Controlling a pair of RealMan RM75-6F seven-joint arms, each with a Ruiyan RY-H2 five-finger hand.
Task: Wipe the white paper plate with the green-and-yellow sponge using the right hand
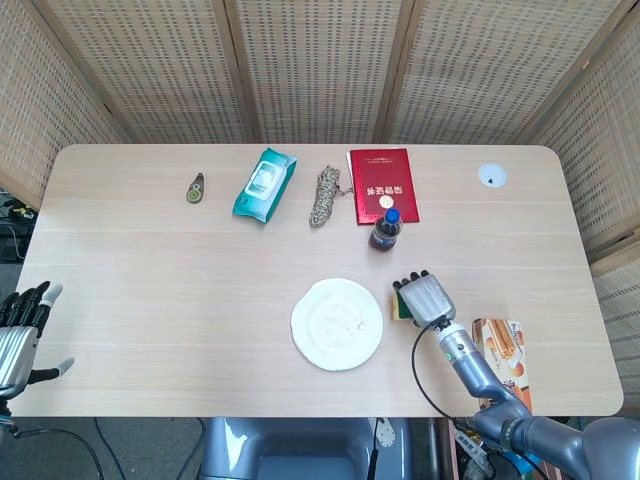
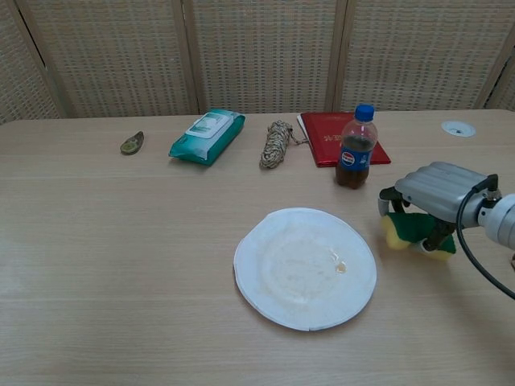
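On the table (image 2: 121, 241), the green-and-yellow sponge (image 2: 409, 231) is gripped, squashed under the right hand (image 2: 438, 193), beside the plate (image 2: 304, 267)

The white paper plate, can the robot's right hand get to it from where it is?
Probably yes. The right hand grips the green-and-yellow sponge just beside the white paper plate, with only bare table between them. The cola bottle stands farther back, out of the way.

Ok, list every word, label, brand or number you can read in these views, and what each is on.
Round red, white and blue logo on the blue-capped cola bottle: Pepsi-style emblem, wording too small to read.
Gold characters on the red booklet: too small to read.
White label on the teal wipes pack: blurred, unreadable.
Orange snack packet: print unreadable.
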